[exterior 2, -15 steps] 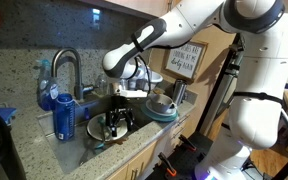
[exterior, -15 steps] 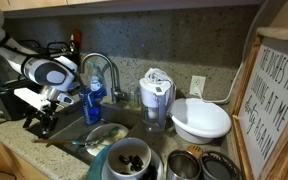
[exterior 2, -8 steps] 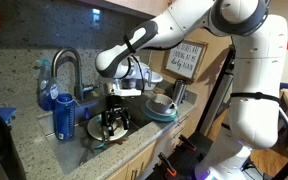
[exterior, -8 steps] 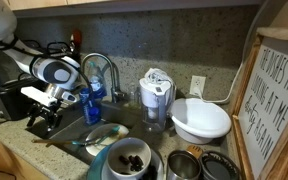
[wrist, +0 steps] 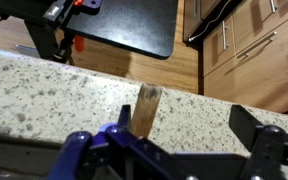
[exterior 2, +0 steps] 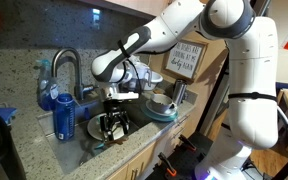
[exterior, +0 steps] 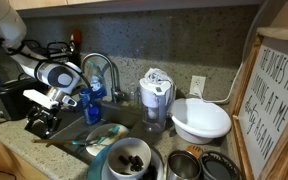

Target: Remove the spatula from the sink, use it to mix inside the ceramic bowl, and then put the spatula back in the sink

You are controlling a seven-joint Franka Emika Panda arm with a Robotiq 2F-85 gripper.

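Wooden spatula (wrist: 147, 108) sits in the sink (exterior: 122, 120), handle propped against the granite bench (wrist: 44, 90), so the fingers (wrist: 76, 155) hover spread wide and empty, seemingly lined up to pinch it.

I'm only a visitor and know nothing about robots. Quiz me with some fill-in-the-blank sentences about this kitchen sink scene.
The gripper hangs above the sink with its jaws ____.
In the wrist view, the spatula shows a handle made of ____.
The large plain bowl next to the sign is coloured ____.
Missing words: open; wood; white.
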